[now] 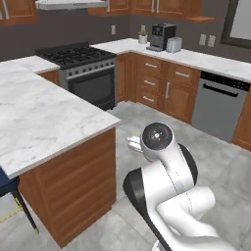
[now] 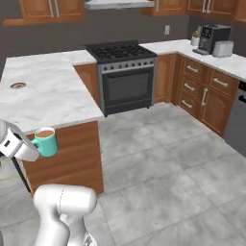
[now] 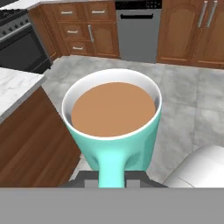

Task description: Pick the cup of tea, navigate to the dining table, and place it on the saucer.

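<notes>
Teal cup of tea, brown liquid; white grey-veined dining table.

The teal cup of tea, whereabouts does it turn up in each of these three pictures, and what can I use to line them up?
Left base view: I cannot find it; the white arm stands in front.
Right base view: cup of tea at the left edge, held in the gripper, beside the dining table.
Hand view: cup of tea centre, seen from above.
Shared landmark: the black stove.
</notes>
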You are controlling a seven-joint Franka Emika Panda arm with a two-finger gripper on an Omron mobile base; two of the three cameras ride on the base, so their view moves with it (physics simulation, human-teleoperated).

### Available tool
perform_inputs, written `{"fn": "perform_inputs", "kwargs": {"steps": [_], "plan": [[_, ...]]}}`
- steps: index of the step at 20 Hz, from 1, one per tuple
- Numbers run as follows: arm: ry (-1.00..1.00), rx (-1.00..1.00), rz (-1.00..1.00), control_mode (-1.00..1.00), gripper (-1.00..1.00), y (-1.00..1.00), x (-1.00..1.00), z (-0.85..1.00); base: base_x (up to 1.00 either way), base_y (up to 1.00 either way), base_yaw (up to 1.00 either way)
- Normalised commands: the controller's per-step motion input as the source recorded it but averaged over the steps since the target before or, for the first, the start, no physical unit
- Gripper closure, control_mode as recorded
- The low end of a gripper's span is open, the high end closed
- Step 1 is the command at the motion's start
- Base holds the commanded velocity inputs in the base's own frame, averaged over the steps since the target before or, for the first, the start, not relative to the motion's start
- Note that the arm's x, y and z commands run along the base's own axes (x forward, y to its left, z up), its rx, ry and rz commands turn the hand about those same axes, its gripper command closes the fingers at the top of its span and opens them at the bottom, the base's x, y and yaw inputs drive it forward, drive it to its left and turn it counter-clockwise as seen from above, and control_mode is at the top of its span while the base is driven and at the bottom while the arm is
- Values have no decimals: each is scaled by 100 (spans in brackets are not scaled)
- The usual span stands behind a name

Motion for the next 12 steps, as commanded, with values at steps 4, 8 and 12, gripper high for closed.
{"fn": "perform_inputs", "kwargs": {"steps": [4,8,12], "plan": [[0,0,0,100,100,0,0,0,-15,4,32],[0,0,0,100,100,0,0,0,0,34,16],[0,0,0,100,100,0,0,0,3,70,9]]}}
